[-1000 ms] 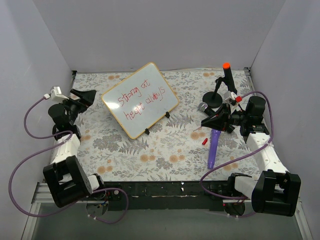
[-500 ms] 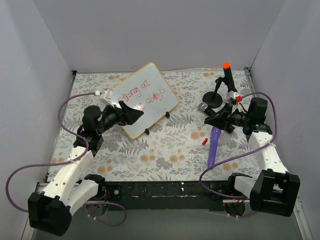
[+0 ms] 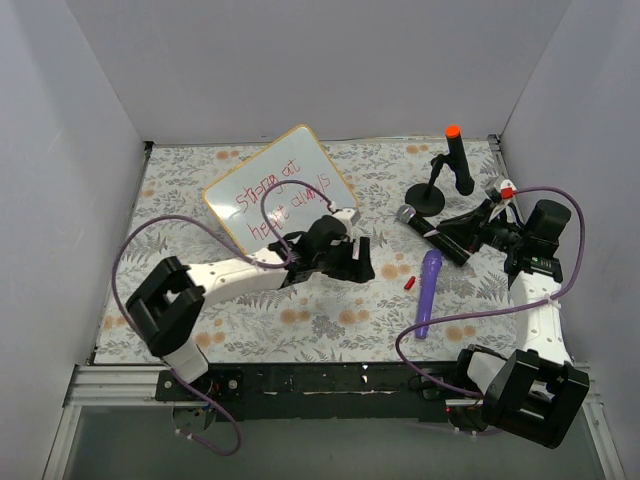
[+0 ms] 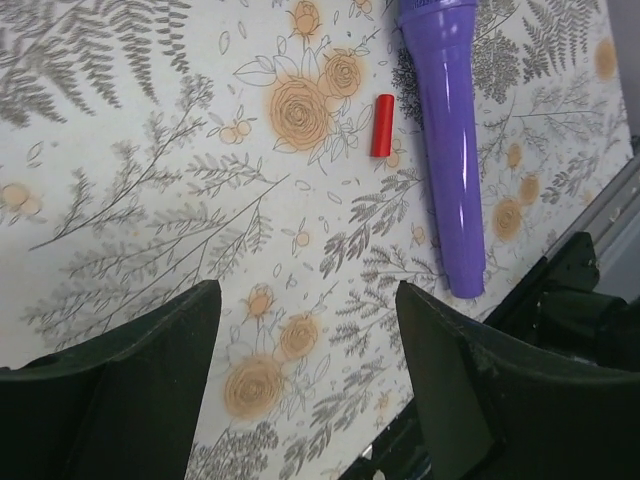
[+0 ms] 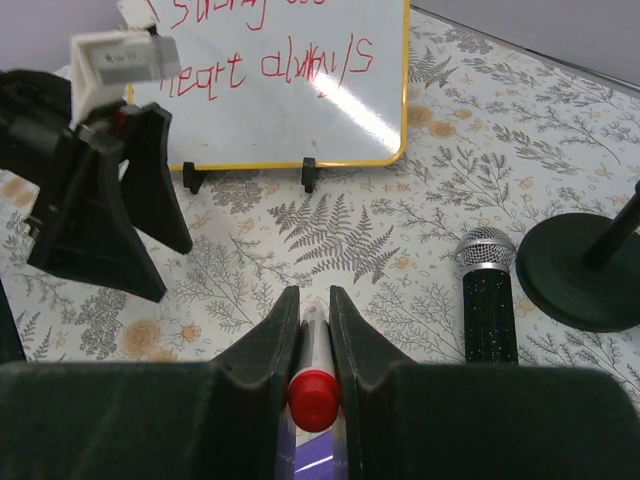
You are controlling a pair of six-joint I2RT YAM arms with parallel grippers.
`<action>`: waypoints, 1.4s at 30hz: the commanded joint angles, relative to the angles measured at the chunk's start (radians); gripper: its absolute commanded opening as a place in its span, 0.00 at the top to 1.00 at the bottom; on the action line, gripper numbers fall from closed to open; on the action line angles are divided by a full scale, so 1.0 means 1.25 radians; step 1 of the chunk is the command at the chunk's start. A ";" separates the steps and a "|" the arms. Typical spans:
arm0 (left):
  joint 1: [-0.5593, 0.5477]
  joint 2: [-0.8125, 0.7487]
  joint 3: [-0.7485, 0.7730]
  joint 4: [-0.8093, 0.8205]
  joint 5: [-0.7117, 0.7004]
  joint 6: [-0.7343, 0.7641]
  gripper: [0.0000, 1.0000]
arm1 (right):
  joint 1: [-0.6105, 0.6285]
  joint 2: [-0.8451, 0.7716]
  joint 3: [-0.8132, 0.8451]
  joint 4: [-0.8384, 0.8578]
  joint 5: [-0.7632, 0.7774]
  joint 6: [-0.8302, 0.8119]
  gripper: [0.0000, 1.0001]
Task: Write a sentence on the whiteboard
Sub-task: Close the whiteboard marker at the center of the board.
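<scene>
Left gripper (image 4: 305, 300), fingers apart, was swung toward the cap (image 4: 382, 125); marker (image 5: 313, 398) was clamped by right gripper (image 5: 313, 300); cap might be nudged away.

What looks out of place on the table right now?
A small red cap lies loose beside the purple microphone, apart from the marker clamped in the right gripper. Nothing looks spilled or broken.

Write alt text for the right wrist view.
The right gripper holds a red-ended marker in shut jaws over a floral tablecloth. Ahead are the whiteboard with its red sentence, the left gripper and, rightward, a microphone.
</scene>
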 commanded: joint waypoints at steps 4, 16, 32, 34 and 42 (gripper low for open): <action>-0.089 0.252 0.244 -0.079 -0.082 0.047 0.35 | -0.019 -0.014 0.004 0.019 0.039 0.004 0.99; -0.124 0.471 0.500 -0.197 -0.088 0.111 0.60 | -0.021 -0.014 0.009 0.008 0.048 -0.008 0.99; -0.137 0.571 0.621 -0.221 -0.044 0.114 0.61 | -0.025 -0.002 0.011 0.003 0.058 -0.017 0.99; -0.141 0.581 0.632 -0.232 -0.052 0.116 0.61 | -0.025 -0.001 0.013 0.000 0.058 -0.018 0.99; -0.157 0.613 0.666 -0.313 -0.153 0.152 0.68 | -0.025 0.001 0.011 0.000 0.058 -0.019 0.99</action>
